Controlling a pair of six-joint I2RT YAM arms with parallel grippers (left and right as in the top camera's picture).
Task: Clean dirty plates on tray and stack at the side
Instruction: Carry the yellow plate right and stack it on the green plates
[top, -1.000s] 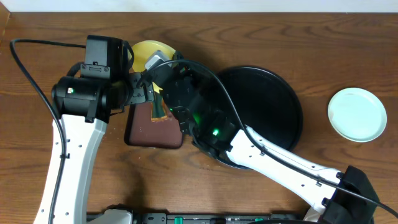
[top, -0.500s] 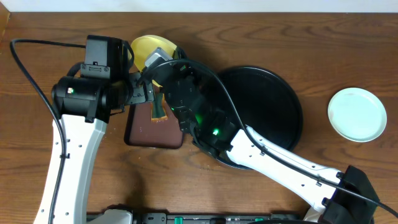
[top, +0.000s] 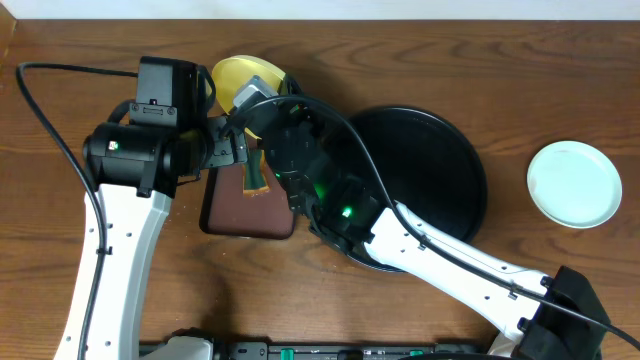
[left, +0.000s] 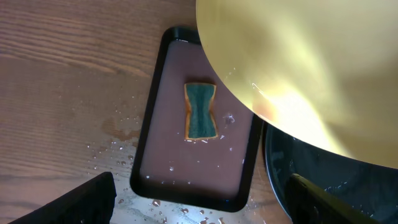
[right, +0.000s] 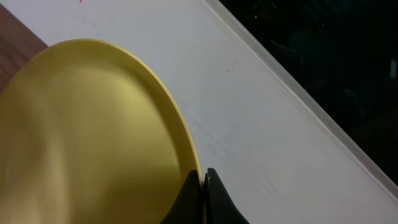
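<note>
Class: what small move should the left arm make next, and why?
Probably lower the left gripper onto the green-and-orange sponge and close: its jaws stand open and empty, the sponge lies in the brown rectangular tray, and the right gripper grips the pale yellow round plate.

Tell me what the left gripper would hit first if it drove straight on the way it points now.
Probably the near end of the dark tray of brownish water, just short of the sponge. The yellow plate, pinched by the right gripper, hangs off to one side, though depth is unclear.
</note>
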